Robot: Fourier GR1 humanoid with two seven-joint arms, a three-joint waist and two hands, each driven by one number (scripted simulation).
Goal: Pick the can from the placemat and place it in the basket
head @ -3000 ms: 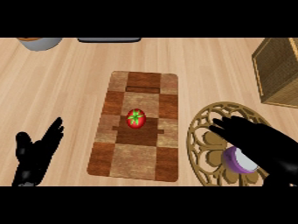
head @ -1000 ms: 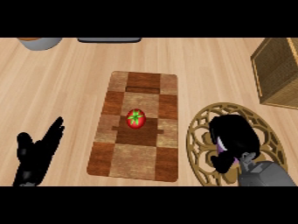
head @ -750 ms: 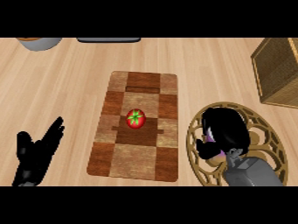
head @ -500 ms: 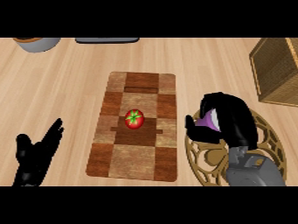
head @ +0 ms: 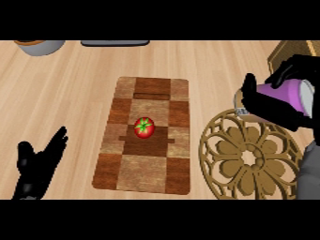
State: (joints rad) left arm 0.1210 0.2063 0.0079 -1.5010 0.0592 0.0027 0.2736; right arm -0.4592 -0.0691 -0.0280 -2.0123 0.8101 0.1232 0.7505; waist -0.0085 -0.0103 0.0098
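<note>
One hand only — the right hand (head: 287, 105) — had its fingers curled round the purple can (head: 285, 97), held tilted just above the placemat's (head: 252, 159) far rim, placemat lying nearer and below.

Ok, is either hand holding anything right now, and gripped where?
The right hand holds the purple can, fingers and thumb curled round its side. The left hand is open at lower left, holding nothing.

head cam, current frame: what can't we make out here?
- Can: mostly covered by the right hand; label unreadable.
- Placemat: right edge hidden behind forearm.
- Wooden box: cut off at the right edge.
- Pot: clipped at the top.
</note>
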